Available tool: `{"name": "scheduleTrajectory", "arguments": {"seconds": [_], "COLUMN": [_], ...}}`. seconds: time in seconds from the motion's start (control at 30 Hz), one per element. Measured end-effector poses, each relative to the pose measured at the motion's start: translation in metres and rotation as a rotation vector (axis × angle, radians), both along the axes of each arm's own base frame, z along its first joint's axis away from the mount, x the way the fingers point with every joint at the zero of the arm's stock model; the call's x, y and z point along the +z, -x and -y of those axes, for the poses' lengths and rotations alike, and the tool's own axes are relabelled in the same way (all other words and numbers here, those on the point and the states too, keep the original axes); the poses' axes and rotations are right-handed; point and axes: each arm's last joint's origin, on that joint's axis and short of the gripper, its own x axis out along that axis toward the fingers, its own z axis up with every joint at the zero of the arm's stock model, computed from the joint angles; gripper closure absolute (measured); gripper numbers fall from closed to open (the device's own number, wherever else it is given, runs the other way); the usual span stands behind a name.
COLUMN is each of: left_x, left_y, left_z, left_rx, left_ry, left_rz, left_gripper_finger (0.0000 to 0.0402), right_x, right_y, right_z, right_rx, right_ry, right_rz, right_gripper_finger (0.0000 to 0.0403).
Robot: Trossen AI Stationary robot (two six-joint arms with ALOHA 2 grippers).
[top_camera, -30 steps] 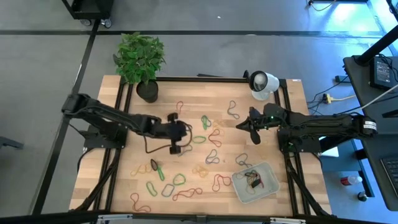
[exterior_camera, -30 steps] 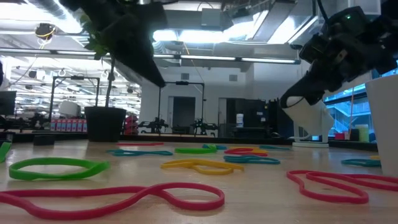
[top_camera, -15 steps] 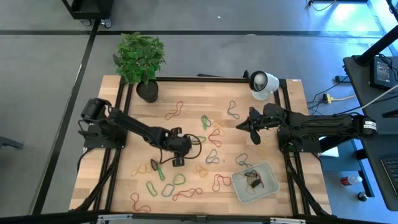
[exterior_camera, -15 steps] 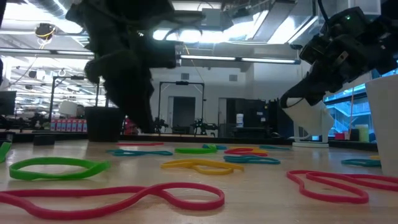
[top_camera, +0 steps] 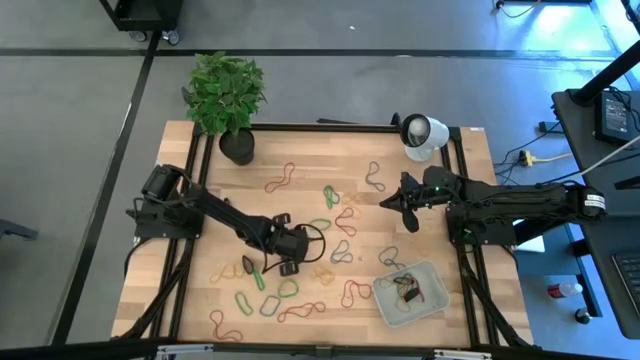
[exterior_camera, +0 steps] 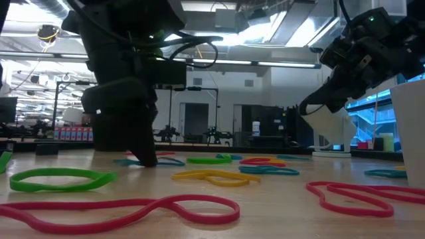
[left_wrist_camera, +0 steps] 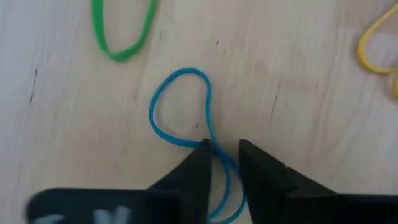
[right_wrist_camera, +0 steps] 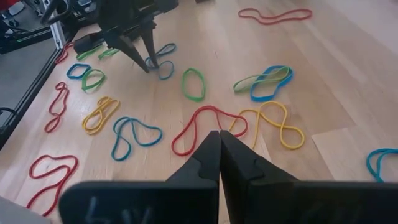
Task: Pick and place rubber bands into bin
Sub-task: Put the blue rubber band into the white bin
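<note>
Many rubber bands [top_camera: 330,250] in green, red, yellow, blue and dark colours lie flat and scattered on the wooden table. The bin [top_camera: 410,290], a pale tray near the table's right near corner, holds a few bands. My left gripper [top_camera: 288,258] points down at a twisted blue band [left_wrist_camera: 180,109]. It is narrowly open, with one fingertip on each side of the band's crossing; the low view shows the left gripper [exterior_camera: 147,158] down at the table top. My right gripper [top_camera: 392,203] hovers shut above the table's right half, and the right wrist view shows the right gripper [right_wrist_camera: 219,140] empty. My left gripper comes from above, pointing down, with its tips at the table. The blue band's crossing point [left_wrist_camera: 206,144] lies right at one fingertip [left_wrist_camera: 198,160], and the strands run on between the two fingers. The band lies flat on the table, not pinched.
A black plant pot [top_camera: 237,146] with a green plant stands at the far left corner. A white round device [top_camera: 423,133] sits at the far right. A green band [left_wrist_camera: 121,28] and a yellow one [left_wrist_camera: 376,46] lie close to the blue band. Black frame rails [top_camera: 190,200] run along both sides.
My left arm has swung toward the table's near edge and come down. Its gripper was high above the bands a second ago and now has its tips at the table by the blue band. The right arm and the bands have kept still.
</note>
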Motion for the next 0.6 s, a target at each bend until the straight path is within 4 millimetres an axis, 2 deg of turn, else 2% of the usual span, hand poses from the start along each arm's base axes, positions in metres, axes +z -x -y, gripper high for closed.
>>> {"name": "scheduleTrajectory", "arguments": {"seconds": [0.1,0.3,0.5,0.6], "left_x": [0.003,0.021,0.066,0.093], "left_y": [0.002,-0.002,-0.020,-0.036], "left_z": [0.002,0.007,0.008,0.006], "left_rx": [-0.003,-0.073,-0.150,-0.202], "left_ry": [-0.019,-0.065,-0.184,-0.242], "left_rz": [0.008,0.031,0.079,0.150], "left_gripper_finger": [0.0387,0.0399,0.0399,0.0399], "right_x": [0.000,0.000,0.000,0.000], "right_y": [0.000,0.000,0.000,0.000], "right_z": [0.000,0.000,0.000,0.000], "right_rx": [0.000,0.000,-0.001,-0.001], "right_ry": [0.000,-0.002,-0.004,-0.004], "right_rz": [0.000,0.000,-0.002,-0.002], "right_gripper_finger": [0.0396,0.0396,0.0396,0.0396]}}
